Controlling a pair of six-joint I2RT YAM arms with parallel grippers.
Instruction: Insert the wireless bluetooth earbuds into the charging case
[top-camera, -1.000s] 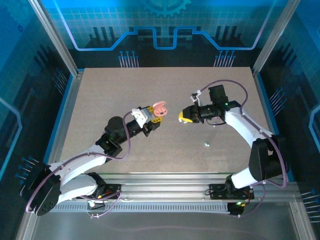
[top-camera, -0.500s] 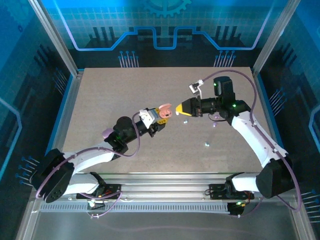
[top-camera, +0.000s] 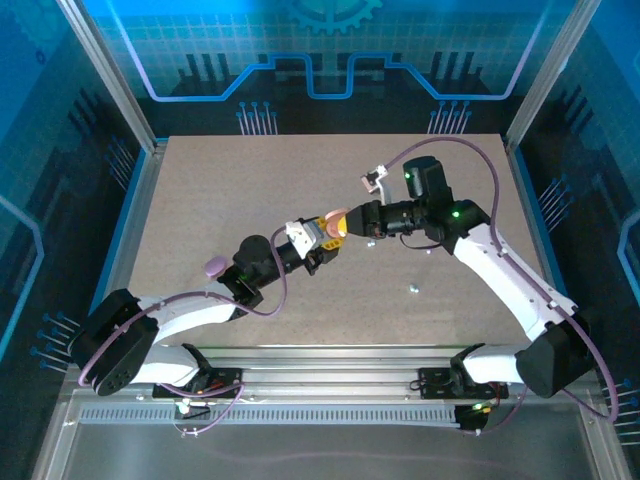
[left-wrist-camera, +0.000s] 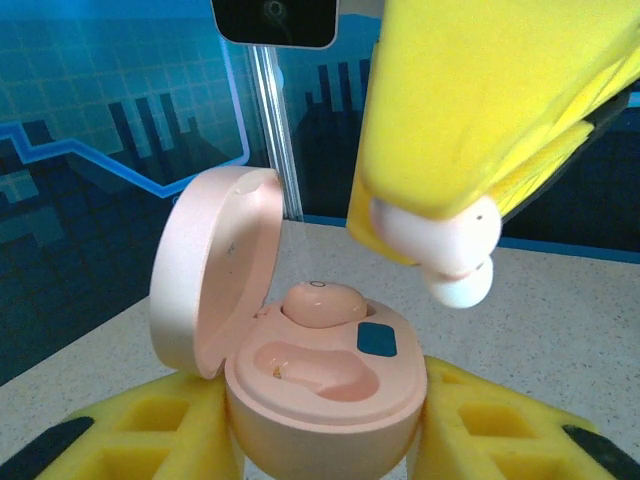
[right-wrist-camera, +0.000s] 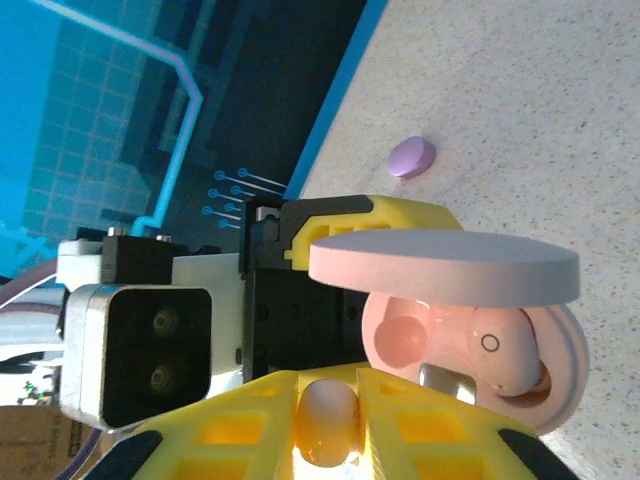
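My left gripper is shut on the base of a pink charging case, held upright with its lid swung open. One pink earbud sits in the far slot; the near slot is empty. My right gripper is shut on a pale pinkish earbud, which hangs just above and to the right of the case. In the top view the two grippers meet mid-table, left and right, with the case between them.
A lilac rounded case lies on the table beside my left arm, also seen behind the left gripper. A tiny pale speck lies on the table under my right arm. Metal frame posts stand at the table's corners.
My right gripper has swung left with the earbud and my left gripper has moved right with the case, so the earbud now hangs close over the open case.
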